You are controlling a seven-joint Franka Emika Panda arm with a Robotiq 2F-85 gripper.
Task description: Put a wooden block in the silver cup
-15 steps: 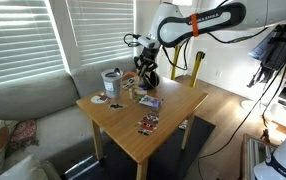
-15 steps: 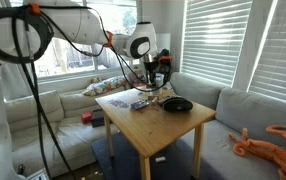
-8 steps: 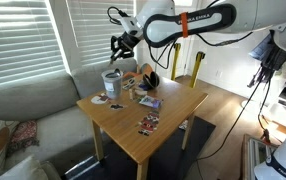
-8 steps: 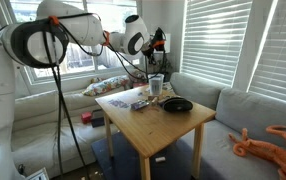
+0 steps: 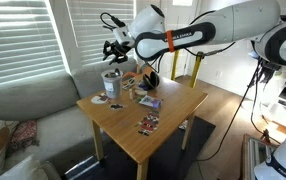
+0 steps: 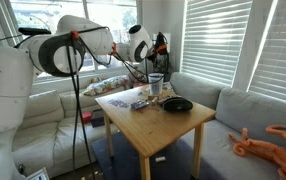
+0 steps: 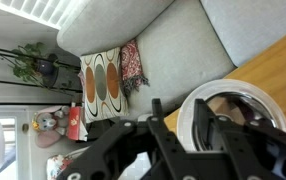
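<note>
The silver cup (image 5: pixel 111 80) stands at the far corner of the wooden table (image 5: pixel 178 115), and shows in both exterior views (image 6: pixel 156 85). My gripper (image 5: pixel 112 52) hangs just above it (image 6: pixel 159 46). In the wrist view the cup's pale rim (image 7: pixel 223 90) lies right under my fingers (image 7: pixel 181 112). The fingers are close together with a narrow gap, and nothing sits between them. Where the wooden block is, I can't make out for sure in the exterior views.
A low black case (image 6: pixel 177 104) sits on the table next to the cup. Cards and small flat items (image 5: pixel 148 124) lie across the tabletop. A grey sofa (image 5: pixel 23 105) wraps the table's far sides. Window blinds (image 5: pixel 18 35) hang behind it.
My gripper rose from above the table near the black case and swung over to a spot directly above the silver cup.
</note>
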